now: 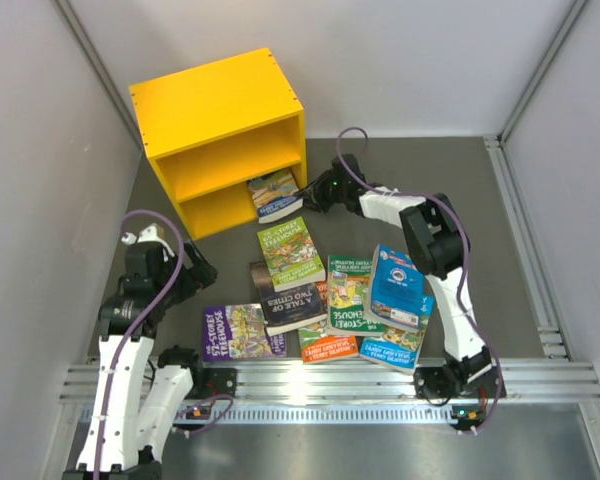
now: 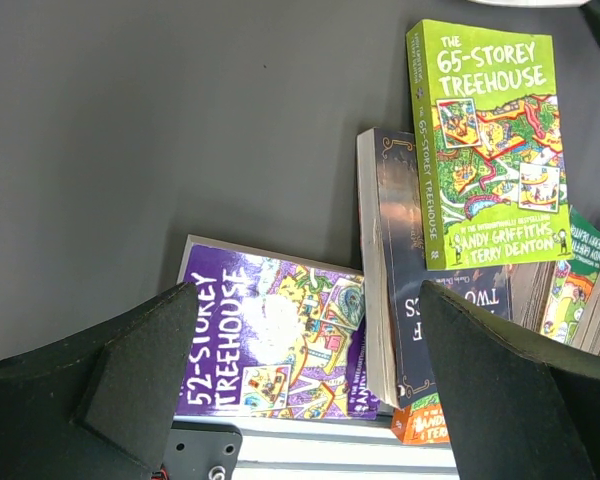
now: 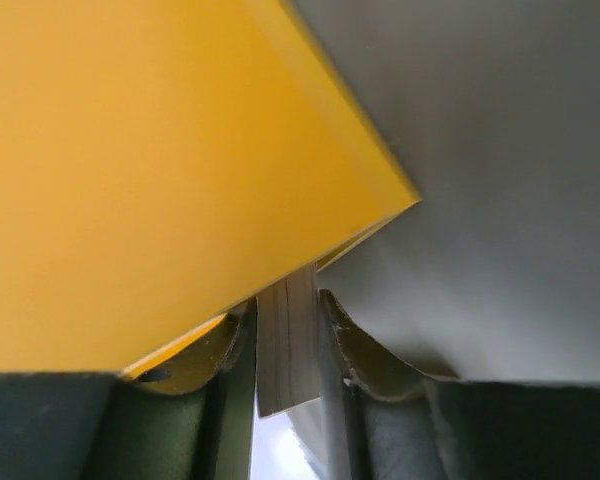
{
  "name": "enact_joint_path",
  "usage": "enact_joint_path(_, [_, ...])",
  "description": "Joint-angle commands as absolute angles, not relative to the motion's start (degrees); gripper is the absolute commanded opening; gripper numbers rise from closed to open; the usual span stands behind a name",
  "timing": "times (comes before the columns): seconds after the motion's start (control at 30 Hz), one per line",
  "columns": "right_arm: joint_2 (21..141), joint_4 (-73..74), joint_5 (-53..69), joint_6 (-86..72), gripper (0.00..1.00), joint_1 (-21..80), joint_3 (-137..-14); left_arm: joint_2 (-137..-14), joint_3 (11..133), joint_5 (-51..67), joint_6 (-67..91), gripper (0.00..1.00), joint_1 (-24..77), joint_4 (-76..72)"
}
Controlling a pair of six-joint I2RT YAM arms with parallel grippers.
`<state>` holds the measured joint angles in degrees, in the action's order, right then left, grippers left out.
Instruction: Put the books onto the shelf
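The right tool (image 3: 288, 335) pinches a book (image 3: 286, 360) by its page edge at the open front of the yellow shelf (image 1: 215, 100); from above, that book sits partly inside the lower compartment, its near end sticking out over the counter (image 1: 480, 200). The left tool (image 2: 305, 300) hangs spread wide and empty above a purple book (image 2: 270, 340) and a dark book (image 2: 405, 250). The other books (image 1: 292, 250) lie flat and overlapping on the counter before the shelf, a blue one (image 1: 397, 285) topmost at the right.
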<state>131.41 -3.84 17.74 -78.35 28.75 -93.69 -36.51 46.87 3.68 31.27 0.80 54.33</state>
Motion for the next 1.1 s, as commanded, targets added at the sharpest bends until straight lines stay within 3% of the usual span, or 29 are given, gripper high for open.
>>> enact_joint_path(0.0, [133.59, -3.25, 15.46, -83.41, 0.37, 26.19, -98.78, -36.47, 46.67, 4.31, 30.23, 0.96, 0.88, 53.7])
enact_joint_path(0.03, [133.85, -2.73, 15.99, -83.23, 0.6, 25.76, -99.22, -36.56, 46.67, 4.22, 30.23, 0.96, 0.97, 53.7])
enact_joint_path(0.1, [132.72, -1.94, 16.52, -82.27, 0.73, 25.23, -98.18, -36.56, 46.67, 4.22, 30.23, 0.96, 0.97, 53.7])
enact_joint_path(0.13, [130.89, -2.19, 16.96, -81.83, 0.94, 24.62, -97.22, -36.48, 46.67, 4.13, 30.23, 0.96, 0.97, 53.7])
enact_joint_path(0.17, [130.0, -2.2, 17.22, -80.87, 1.0, 24.35, -94.94, -36.39, 46.67, 4.22, 30.23, 0.96, 0.97, 53.7])
enact_joint_path(0.47, [117.08, -0.18, 20.04, -71.2, 0.99, 23.99, -81.93, -35.77, 46.67, 3.96, 30.32, 0.96, 0.88, 53.61])
enact_joint_path(0.5, [116.46, -0.18, 19.95, -71.1, 0.96, 24.43, -81.22, -35.77, 46.67, 3.96, 30.41, 0.96, 0.88, 53.61])
enact_joint_path(0.6, [116.37, -0.79, 20.57, -71.54, 0.57, 26.01, -79.63, -35.6, 46.67, 3.87, 30.41, 0.96, 0.88, 53.61])
enact_joint_path(0.63, [116.98, -2.01, 21.0, -72.5, 0.32, 26.8, -79.54, -35.6, 46.67, 3.87, 30.5, 0.96, 0.88, 53.61])
enact_joint_path(0.73, [118.73, -2.81, 21.18, -73.12, 0.09, 28.73, -80.94, -35.6, 46.67, 3.78, 30.5, 0.96, 0.79, 53.61])
enact_joint_path(0.8, [119.96, -1.77, 21.18, -73.3, 0.0, 29.96, -83.57, -35.42, 46.67, 3.69, 30.41, 0.96, 0.79, 53.7])
enact_joint_path(1.07, [127.25, -0.18, 20.66, -74.88, 0.0, 32.6, -90.61, -34.98, 46.76, 3.69, 30.32, 0.96, 0.88, 53.61])
